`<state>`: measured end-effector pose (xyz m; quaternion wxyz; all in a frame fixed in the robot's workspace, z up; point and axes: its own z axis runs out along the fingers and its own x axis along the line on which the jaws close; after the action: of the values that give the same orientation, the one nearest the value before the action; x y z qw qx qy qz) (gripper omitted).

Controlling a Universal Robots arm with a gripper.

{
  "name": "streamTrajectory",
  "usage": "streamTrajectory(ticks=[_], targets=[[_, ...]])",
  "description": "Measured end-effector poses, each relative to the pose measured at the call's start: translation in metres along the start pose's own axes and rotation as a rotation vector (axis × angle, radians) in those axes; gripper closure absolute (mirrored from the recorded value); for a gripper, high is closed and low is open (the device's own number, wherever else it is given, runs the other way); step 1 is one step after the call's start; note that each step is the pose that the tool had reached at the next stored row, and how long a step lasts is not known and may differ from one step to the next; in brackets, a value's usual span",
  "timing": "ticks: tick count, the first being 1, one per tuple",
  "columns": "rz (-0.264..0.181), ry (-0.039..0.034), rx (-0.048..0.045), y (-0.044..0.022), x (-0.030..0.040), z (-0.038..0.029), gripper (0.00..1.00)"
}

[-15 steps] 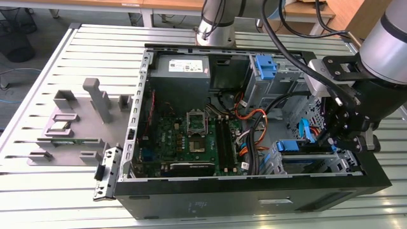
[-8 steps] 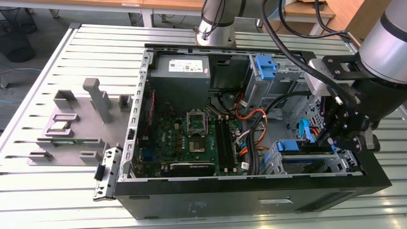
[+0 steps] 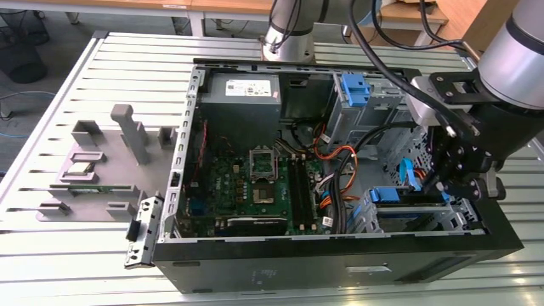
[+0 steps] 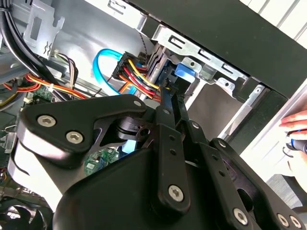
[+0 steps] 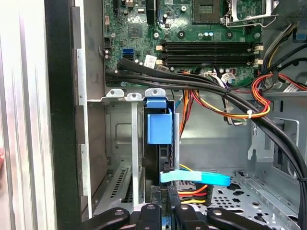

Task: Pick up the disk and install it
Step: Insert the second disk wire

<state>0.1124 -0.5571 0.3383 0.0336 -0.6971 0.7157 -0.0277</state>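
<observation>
Gripper [image 5: 165,211]: fingers closed together at the rear edge of the disk [image 5: 159,128], which stands edgewise in the case's lower drive bay. Handling, judged: rigid, dense, shock-sensitive; grasp the blue carrier frame.

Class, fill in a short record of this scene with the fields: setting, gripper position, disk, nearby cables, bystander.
setting: open computer case on a slatted metal table
gripper position: gripper low inside the case, at the drive cage
disk: disk standing on edge in the cage, blue carrier handle visible
nearby cables: light blue cable; red, yellow and orange wires
bystander: hand beyond the case, in the second wrist view
</observation>
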Motion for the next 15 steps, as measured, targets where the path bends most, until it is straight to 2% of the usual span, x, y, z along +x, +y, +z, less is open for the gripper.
streamTrajectory(ticks=[6,8,12,15], targets=[[0.000,0.0035,-0.0101,-0.0003,-0.0024,0.0006,0.82],[0.000,0.0049,-0.0182,-0.0007,-0.0026,0.0009,0.82],[-0.001,0.0117,-0.0409,-0.0024,-0.0028,0.0015,0.82],[-0.001,0.0119,-0.0495,-0.0038,-0.0029,0.0017,0.82]])
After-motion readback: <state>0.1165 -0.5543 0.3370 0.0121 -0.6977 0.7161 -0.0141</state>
